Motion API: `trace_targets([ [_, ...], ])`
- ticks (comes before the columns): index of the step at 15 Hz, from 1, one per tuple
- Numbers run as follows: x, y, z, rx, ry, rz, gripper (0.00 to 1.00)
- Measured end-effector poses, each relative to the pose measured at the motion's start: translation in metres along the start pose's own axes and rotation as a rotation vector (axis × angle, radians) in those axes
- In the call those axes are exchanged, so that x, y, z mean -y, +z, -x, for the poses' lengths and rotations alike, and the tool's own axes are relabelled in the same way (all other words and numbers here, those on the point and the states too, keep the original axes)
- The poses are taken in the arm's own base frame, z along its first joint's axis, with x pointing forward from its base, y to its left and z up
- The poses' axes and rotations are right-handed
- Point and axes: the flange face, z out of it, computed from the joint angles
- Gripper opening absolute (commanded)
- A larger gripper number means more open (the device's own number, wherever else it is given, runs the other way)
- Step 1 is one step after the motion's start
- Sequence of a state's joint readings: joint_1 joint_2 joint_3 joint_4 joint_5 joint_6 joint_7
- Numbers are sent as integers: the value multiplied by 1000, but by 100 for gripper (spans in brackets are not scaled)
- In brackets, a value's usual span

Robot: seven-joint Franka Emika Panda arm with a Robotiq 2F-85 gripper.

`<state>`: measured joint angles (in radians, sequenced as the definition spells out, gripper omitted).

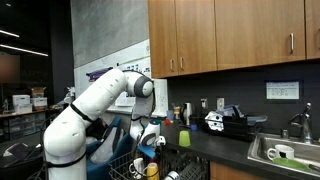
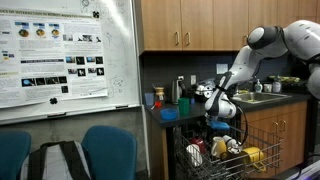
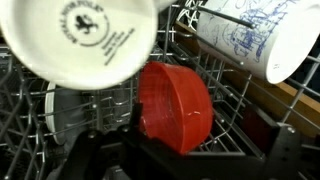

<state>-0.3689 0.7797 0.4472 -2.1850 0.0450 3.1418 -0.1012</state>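
Upturned white mug (image 3: 80,40) fills the top of the wrist view, with a blue-patterned mug (image 3: 250,40) beside it. Between them a red bowl (image 3: 175,105) stands on edge in the dish rack (image 2: 265,150), just ahead of the fingers (image 3: 100,158), which are spread wide and empty.

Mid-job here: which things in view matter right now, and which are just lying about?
In hand: open gripper, red round plastic bowl nearest it, wire dish rack.
Lying about: white ceramic mug with black crest, white blue-patterned mug, green cup, blue chairs.
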Motion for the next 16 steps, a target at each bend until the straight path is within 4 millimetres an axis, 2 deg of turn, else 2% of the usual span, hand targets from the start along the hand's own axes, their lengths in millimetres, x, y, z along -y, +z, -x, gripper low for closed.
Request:
trace_targets([
  [16,-5,0,6,-2,225,10,100],
])
